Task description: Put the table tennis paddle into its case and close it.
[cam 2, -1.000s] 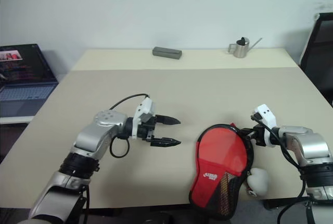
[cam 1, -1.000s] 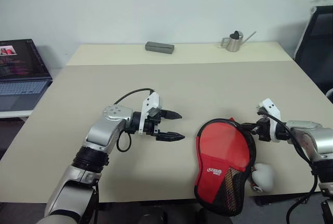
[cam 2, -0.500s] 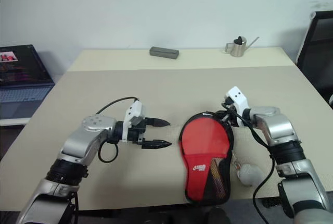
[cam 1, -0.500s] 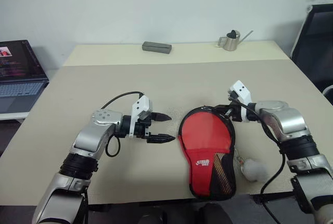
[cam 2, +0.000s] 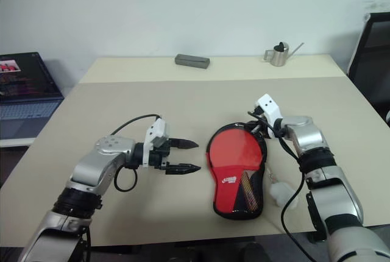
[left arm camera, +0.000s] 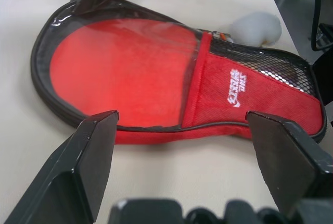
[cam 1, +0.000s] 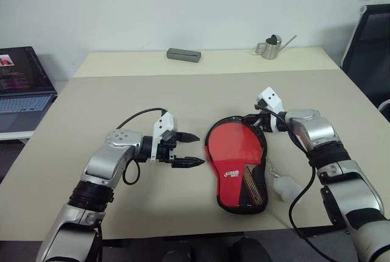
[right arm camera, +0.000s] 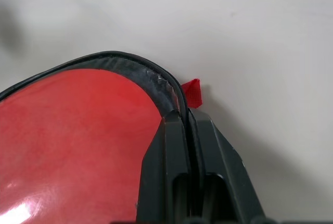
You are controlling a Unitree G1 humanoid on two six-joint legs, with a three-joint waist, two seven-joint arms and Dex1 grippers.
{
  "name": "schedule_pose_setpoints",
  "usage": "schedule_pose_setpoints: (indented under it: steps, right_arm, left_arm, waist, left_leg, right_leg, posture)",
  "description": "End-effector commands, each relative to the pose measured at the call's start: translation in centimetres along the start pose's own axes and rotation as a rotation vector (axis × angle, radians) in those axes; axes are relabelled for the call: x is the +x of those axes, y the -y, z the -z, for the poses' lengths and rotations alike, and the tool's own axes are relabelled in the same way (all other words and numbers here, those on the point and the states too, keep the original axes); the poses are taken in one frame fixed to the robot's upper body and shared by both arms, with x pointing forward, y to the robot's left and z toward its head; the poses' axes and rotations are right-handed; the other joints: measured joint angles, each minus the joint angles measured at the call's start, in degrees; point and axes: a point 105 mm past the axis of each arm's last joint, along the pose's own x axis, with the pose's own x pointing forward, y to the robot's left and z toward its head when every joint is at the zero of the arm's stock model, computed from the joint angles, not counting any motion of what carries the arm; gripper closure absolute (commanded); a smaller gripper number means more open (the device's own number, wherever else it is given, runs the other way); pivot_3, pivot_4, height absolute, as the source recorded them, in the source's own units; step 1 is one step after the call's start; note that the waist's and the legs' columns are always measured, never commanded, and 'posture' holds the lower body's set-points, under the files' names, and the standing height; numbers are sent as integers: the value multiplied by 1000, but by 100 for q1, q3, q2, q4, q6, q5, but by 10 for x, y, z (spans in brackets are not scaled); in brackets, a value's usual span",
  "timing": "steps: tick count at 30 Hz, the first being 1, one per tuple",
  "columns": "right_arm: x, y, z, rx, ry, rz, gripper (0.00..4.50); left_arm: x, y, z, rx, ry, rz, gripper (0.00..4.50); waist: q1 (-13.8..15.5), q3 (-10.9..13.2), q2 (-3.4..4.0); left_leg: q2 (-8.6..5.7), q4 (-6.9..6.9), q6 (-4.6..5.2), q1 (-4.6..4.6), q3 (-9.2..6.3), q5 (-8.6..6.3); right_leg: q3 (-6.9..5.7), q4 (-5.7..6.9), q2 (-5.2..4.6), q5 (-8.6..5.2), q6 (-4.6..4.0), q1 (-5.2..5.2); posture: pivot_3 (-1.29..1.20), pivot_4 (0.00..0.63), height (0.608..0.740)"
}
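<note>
Your case (cam 1: 236,164) lies flat on the beige surface (cam 1: 122,97), near its front edge, red face up, rounded end away from you and the black mesh pocket toward you. A white plush charm (cam 1: 285,187) rests on the surface just beside its lower right side. Whether the paddle sits inside cannot be told.

Your right end effector (cam 1: 254,123) is clenched on the black trim at the case's rounded far edge, next to a small red tab (right arm camera: 192,91). Your left end effector (cam 1: 192,149) hangs released just left of the case, fingers spread wide and pointing at it, not touching.

Farther back on the surface, well apart, you have a grey oblong block (cam 1: 184,55) and a small metal watering can (cam 1: 272,48), both near a white wall. A laptop (cam 1: 21,85) sits off to the left; a black chair (cam 1: 368,49) stands at the right.
</note>
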Motion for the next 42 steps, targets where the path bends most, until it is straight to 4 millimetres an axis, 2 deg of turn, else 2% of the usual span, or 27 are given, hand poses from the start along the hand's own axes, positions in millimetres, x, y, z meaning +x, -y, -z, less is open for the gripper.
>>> schedule_pose_setpoints:
  steps: [1, 17, 20, 25, 31, 42]
  right_arm:
    - [-2, 8, -29, -55, 85, 36, 4472]
    - [11, 6, -27, -36, 90, 50, 4472]
    - [9, 5, -27, -21, 83, 35, 3787]
    - [2, 10, -24, 3, 86, 63, 2128]
    - [-30, 5, -30, 10, 138, 53, 24]
    - [-117, -48, -11, 67, 151, -71, 24]
  left_arm:
    - [-1, 2, -11, 48, 23, 4, 231]
    - [3, 3, -13, 48, 34, 16, 231]
    - [4, 4, -14, 54, 31, 22, 231]
    - [6, 4, -14, 58, 32, 32, 231]
    - [16, 5, -19, 74, 45, 59, 231]
    - [71, -20, -43, 168, 61, 104, 231]
  waist:
    - [-2, 0, 0]
    - [-73, 0, 1]
    - [-75, 0, 1]
    - [-75, 1, 1]
    - [-17, 0, 1]
    - [72, 1, 0]
  left_leg:
    - [0, 0, 0, 0, 0, 0]
    - [0, 0, -1, 0, 1, 0]
    - [0, -1, -1, 0, 1, 1]
    - [0, -1, -1, 0, 1, 1]
    - [-1, 0, -1, -6, -3, 0]
    - [-5, 4, 2, -13, -6, -1]
  right_leg:
    - [0, 0, 0, 0, 0, 0]
    - [3, 3, 0, 0, 0, -3]
    - [3, 3, 0, 0, 0, -4]
    - [3, 3, 0, 0, -1, -4]
    - [-2, 0, -1, 0, 0, -4]
    - [-11, -4, -3, 0, 1, 2]
  posture:
    - [0, 150, 740]
    - [0, 150, 740]
    - [0, 150, 740]
    - [0, 150, 740]
    - [0, 150, 740]
    - [0, 150, 740]
